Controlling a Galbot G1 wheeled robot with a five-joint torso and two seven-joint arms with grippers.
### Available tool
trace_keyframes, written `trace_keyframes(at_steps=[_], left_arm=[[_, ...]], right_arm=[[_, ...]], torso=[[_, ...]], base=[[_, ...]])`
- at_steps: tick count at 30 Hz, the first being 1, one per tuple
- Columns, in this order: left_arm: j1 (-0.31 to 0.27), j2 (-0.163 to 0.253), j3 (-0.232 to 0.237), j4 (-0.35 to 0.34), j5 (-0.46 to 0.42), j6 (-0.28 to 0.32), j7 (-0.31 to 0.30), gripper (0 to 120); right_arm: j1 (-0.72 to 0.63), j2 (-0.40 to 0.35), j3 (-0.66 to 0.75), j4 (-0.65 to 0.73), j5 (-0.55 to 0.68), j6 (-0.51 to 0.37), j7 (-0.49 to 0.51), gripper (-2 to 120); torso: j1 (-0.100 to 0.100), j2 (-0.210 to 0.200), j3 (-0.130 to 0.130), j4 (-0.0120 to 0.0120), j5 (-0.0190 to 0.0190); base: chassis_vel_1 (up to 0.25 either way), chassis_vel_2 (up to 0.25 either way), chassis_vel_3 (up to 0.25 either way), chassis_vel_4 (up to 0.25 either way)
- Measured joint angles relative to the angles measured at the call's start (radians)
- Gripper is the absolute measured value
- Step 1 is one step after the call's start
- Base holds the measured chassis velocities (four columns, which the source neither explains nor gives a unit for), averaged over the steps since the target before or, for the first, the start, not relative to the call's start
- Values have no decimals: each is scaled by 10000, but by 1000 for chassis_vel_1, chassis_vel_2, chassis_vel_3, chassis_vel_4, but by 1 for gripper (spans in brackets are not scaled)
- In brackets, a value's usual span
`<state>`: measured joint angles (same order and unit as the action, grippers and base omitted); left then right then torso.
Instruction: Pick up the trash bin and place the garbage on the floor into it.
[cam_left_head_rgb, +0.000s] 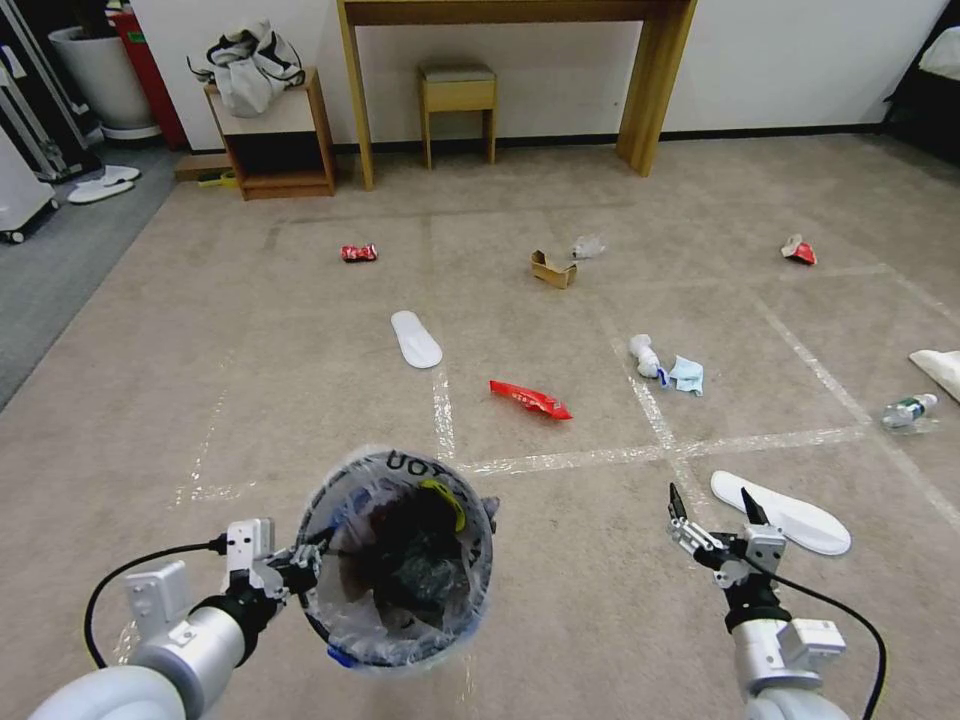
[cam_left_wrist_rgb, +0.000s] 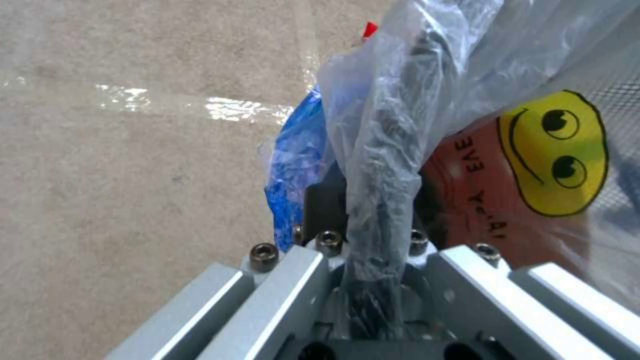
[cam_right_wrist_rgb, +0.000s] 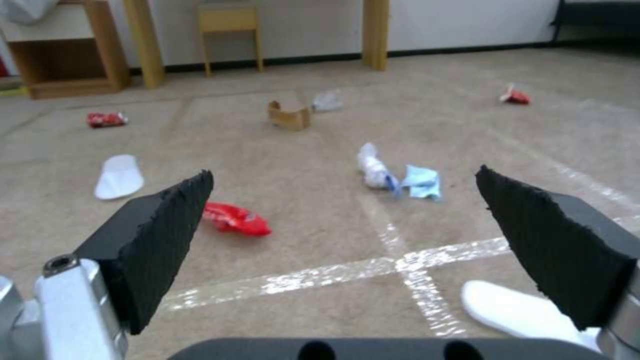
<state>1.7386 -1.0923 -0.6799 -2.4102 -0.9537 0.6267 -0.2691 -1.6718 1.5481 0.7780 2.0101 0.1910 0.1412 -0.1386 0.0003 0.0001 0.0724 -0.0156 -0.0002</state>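
Observation:
My left gripper (cam_left_head_rgb: 308, 568) is shut on the rim of the trash bin (cam_left_head_rgb: 395, 560), a grey mesh bin with a clear lettered bag, held above the floor (cam_left_head_rgb: 560, 600). The left wrist view shows the bag-covered rim (cam_left_wrist_rgb: 377, 165) pinched between the jaws. My right gripper (cam_left_head_rgb: 712, 503) hangs open and holds nothing; a white slipper (cam_left_head_rgb: 780, 511) lies just right of it. Garbage lies ahead: a red foil wrapper (cam_left_head_rgb: 530, 399), another white slipper (cam_left_head_rgb: 415, 338), a blue face mask (cam_left_head_rgb: 687, 374), a cardboard scrap (cam_left_head_rgb: 552, 268), a red can (cam_left_head_rgb: 359, 253) and a clear wad (cam_left_head_rgb: 588, 246).
A white wad (cam_left_head_rgb: 645, 353) lies beside the mask, a red scrap (cam_left_head_rgb: 799, 250) far right, a plastic bottle (cam_left_head_rgb: 908, 409) at the right edge. A wooden desk (cam_left_head_rgb: 650, 90), a stool (cam_left_head_rgb: 457, 95) and a low shelf (cam_left_head_rgb: 270, 140) line the back wall. Grey flooring (cam_left_head_rgb: 50, 260) begins at the left.

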Motion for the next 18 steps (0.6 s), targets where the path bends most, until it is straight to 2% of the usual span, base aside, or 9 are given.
trace_keyframes(at_steps=[9, 14, 18], left_arm=[[-302, 76, -22, 218, 31, -47, 135, 0], [-435, -142, 18, 326, 585, -22, 416, 0], [-310, -310, -43, 362, 682, -116, 459, 0]], right_arm=[[-141, 280, 179, 102, -440, 374, -149, 100], [-183, 244, 239, 144, -546, 447, -180, 100], [-229, 138, 252, 100, -506, 510, -178, 100]], torso=[[0, 0, 0, 3, 3], [0, 0, 0, 3, 3], [0, -1, 0, 2, 2]], base=[[0, 0, 0, 0], [0, 0, 0, 0], [0, 0, 0, 0]])
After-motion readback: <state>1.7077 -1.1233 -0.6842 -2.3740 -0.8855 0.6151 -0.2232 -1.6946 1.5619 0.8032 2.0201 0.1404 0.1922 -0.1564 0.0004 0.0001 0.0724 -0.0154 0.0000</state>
